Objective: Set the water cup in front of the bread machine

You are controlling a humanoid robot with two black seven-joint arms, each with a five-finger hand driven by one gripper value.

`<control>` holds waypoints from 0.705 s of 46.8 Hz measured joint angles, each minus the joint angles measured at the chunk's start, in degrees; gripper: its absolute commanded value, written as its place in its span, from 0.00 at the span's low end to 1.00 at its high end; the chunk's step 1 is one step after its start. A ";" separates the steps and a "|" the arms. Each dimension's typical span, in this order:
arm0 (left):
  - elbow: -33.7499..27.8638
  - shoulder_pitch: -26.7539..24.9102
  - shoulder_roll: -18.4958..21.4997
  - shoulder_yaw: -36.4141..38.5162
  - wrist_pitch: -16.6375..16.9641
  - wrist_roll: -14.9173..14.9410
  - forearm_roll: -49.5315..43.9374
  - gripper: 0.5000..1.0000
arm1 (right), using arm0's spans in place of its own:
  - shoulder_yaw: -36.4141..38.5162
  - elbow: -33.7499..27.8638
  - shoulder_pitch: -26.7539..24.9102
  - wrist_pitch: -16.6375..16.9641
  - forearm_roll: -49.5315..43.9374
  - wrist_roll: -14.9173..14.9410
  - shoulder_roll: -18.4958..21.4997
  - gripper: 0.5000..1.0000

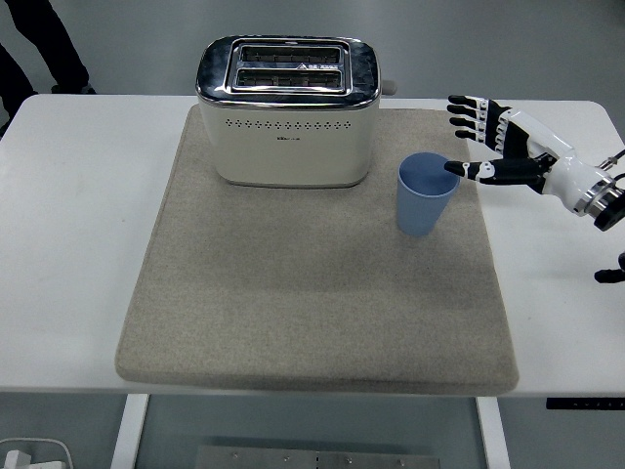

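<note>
A blue water cup (426,193) stands upright on the grey mat (312,293), to the right of the cream and chrome toaster (287,110) and a little nearer than its front face. My right hand (480,137) is open, fingers spread, just right of the cup. Its thumb tip reaches the cup's right rim; the other fingers stay above and behind the cup. The hand holds nothing. The left arm is out of view.
The mat covers most of the white table (78,225). A person's dark legs (39,44) show at the top left, behind the table. The mat in front of the toaster is bare.
</note>
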 measured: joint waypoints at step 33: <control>0.00 -0.01 0.00 0.00 0.00 0.00 0.00 1.00 | -2.12 1.41 -2.71 -1.67 -13.95 1.51 -1.10 0.86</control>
